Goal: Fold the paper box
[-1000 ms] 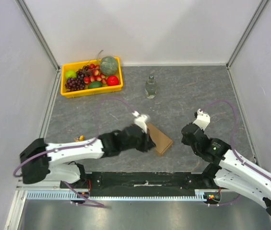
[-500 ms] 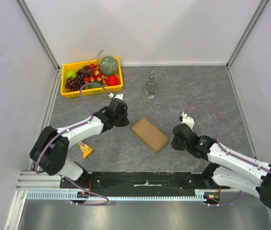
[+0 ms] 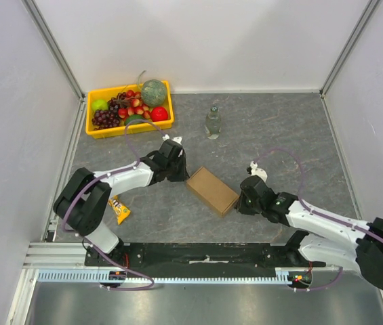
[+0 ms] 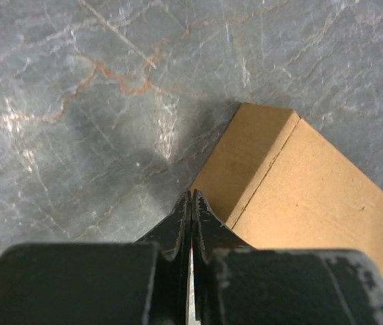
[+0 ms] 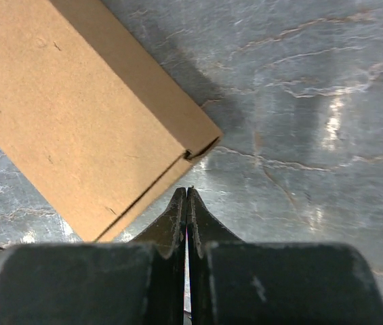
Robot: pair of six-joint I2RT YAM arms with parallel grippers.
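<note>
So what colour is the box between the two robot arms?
The paper box is plain brown cardboard, no print; the left wrist view shows it best.

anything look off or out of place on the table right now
Two small things. The box lies closed, but in the right wrist view its end flap gapes slightly at the corner, not fully tucked. A yellow packet lies loose by the left arm, away from the fruit tray.
</note>
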